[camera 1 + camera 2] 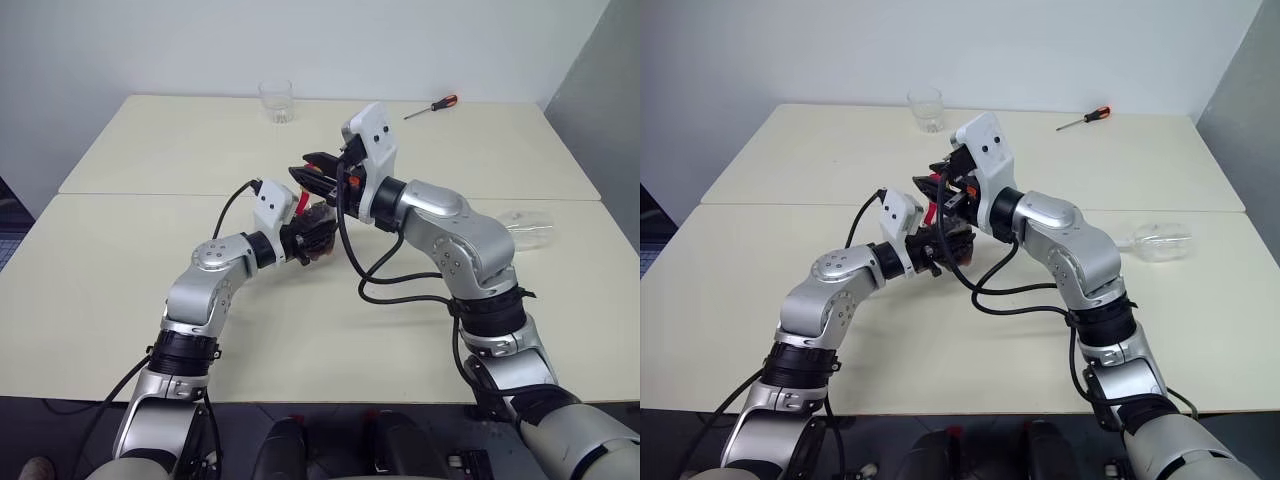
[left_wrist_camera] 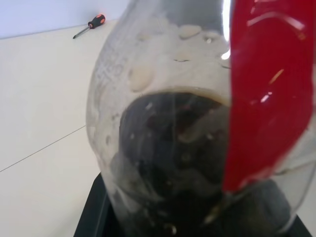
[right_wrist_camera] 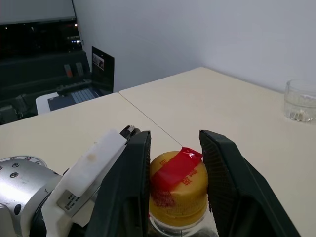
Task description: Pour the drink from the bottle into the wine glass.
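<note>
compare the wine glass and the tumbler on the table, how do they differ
The wine glass lies on its side near the table's right edge; the tumbler stands upright at the far edge. The wine glass has a stem; the tumbler is short and stemless. The wine glass is nearer the robot, while the tumbler sits far back, left of the screwdriver. Both are clear and look empty.

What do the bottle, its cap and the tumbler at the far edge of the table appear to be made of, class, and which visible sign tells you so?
Bottle: probably thin clear plastic, glossy; droplets cling inside above the dark drink.
Cap: likely opaque yellow plastic, smooth, with a red seal strip across its top.
Tumbler: clear glass or hard plastic; the thick, bright base suggests glass, though the look leaves it open.
</note>
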Motion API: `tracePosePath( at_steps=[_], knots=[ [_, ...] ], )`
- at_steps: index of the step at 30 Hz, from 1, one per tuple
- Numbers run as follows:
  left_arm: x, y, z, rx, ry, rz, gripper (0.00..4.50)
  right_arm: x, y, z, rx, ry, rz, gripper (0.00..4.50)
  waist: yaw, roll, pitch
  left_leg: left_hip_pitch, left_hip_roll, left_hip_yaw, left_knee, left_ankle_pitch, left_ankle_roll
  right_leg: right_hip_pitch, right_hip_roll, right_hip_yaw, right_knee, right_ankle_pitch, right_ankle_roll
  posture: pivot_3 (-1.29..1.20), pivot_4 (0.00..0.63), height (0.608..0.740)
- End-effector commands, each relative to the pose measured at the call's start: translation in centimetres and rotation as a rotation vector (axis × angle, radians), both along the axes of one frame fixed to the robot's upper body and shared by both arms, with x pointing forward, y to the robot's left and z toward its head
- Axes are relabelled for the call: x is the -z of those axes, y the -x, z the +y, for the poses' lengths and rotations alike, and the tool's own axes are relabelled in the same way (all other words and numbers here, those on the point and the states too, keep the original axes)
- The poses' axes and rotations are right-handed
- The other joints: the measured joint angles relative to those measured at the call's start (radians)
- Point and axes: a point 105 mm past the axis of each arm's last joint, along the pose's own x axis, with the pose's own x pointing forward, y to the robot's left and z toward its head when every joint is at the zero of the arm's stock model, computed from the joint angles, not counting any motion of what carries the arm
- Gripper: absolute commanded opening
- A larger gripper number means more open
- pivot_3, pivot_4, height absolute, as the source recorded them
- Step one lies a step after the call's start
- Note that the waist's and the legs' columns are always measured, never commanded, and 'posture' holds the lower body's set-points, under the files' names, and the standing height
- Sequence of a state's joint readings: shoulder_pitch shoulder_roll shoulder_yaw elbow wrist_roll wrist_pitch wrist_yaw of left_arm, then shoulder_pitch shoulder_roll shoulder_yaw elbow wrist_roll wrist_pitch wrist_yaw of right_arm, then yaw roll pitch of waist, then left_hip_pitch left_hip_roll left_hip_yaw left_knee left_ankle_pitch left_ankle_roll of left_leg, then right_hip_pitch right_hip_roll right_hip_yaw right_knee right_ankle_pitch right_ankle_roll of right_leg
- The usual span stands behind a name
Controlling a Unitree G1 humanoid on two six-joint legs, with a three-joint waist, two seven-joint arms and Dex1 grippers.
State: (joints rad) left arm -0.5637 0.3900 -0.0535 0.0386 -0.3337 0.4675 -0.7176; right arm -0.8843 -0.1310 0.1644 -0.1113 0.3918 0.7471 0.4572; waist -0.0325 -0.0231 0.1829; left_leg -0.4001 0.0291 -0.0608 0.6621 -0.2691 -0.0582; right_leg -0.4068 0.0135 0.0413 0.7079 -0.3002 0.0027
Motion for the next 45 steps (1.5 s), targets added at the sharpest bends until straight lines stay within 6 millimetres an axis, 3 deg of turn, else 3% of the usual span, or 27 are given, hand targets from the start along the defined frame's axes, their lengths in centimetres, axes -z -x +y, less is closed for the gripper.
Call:
tracePosePath(
  at_steps=[1, 5, 9, 15, 17, 27, 35, 44, 45],
  knots=[
    [-2.6, 0.1, -0.5, 0.026, 0.018, -0.098, 1.82, -0.9, 0.7, 0.4, -0.030, -0.003, -0.054, 1.21, 0.000, 0.000, 0.000, 0.000, 0.000, 0.000, 0.000, 0.000, 0.000, 0.000, 0.000, 0.000, 0.000, 0.000, 0.000, 0.00, 0.150, 0.740],
    [-2.7, 0.2, -0.6, 0.030, 0.020, -0.098, 1.82, -0.9, 0.7, 0.4, -0.038, 0.005, -0.062, 1.21, 0.000, 0.000, 0.000, 0.000, 0.000, 0.000, 0.000, 0.000, 0.000, 0.000, 0.000, 0.000, 0.000, 0.000, 0.000, 0.00, 0.150, 0.740],
    [-3.0, 1.6, -1.1, 0.107, 0.056, -0.058, 1.82, -1.2, 1.5, 0.3, -0.147, 0.005, -0.079, 1.21, 0.000, 0.000, 0.000, 0.000, 0.000, 0.000, 0.000, 0.000, 0.000, 0.000, 0.000, 0.000, 0.000, 0.000, 0.000, 0.00, 0.150, 0.740],
    [-2.8, 8.2, -2.5, 0.350, 0.030, 0.004, 1.82, 0.1, 2.4, -1.8, -0.340, 0.079, -0.055, 1.21, -0.009, 0.000, 0.000, 0.000, 0.001, 0.000, -0.001, 0.000, 0.000, 0.000, 0.000, 0.001, -0.002, 0.000, 0.000, 0.00, 0.150, 0.740],
    [-3.0, 9.5, -2.5, 0.384, 0.026, -0.001, 1.82, -0.1, 2.8, -2.5, -0.394, 0.085, -0.050, 1.21, -0.008, 0.001, 0.001, 0.000, 0.001, -0.001, -0.002, 0.000, 0.000, 0.000, 0.000, 0.000, -0.002, 0.000, 0.000, 0.00, 0.150, 0.740],
    [-5.4, 11.1, -2.4, 0.442, 0.077, -0.007, 1.82, -2.2, 6.3, -3.5, -0.698, 0.065, -0.021, 1.21, 0.000, 0.001, 0.001, 0.000, 0.000, -0.002, 0.000, 0.000, 0.000, 0.002, 0.000, -0.001, -0.001, 0.000, 0.000, 0.00, 0.150, 0.740],
    [-5.4, 11.1, -2.6, 0.447, 0.081, 0.000, 1.82, -2.0, 6.1, -3.5, -0.684, 0.091, -0.046, 1.21, 0.000, 0.002, 0.002, 0.001, 0.000, -0.002, 0.000, 0.000, 0.000, 0.002, 0.000, -0.001, -0.001, 0.000, 0.000, 0.00, 0.150, 0.740],
    [-5.2, 10.8, -2.5, 0.426, 0.093, 0.026, 1.82, -2.0, 5.0, -4.4, -0.565, 0.081, -0.040, 4.31, 0.000, 0.002, 0.002, 0.000, 0.000, -0.002, 0.000, 0.000, 0.000, 0.002, 0.000, -0.001, -0.002, 0.000, 0.000, 0.00, 0.150, 0.740],
    [-5.1, 10.7, -2.3, 0.405, 0.106, 0.044, 1.82, -2.2, 4.9, -4.7, -0.541, 0.069, -0.035, 4.47, 0.000, 0.002, 0.002, 0.000, 0.000, -0.001, 0.000, 0.000, 0.000, 0.002, 0.000, -0.001, -0.002, 0.000, 0.000, 0.00, 0.150, 0.740]
  ],
)
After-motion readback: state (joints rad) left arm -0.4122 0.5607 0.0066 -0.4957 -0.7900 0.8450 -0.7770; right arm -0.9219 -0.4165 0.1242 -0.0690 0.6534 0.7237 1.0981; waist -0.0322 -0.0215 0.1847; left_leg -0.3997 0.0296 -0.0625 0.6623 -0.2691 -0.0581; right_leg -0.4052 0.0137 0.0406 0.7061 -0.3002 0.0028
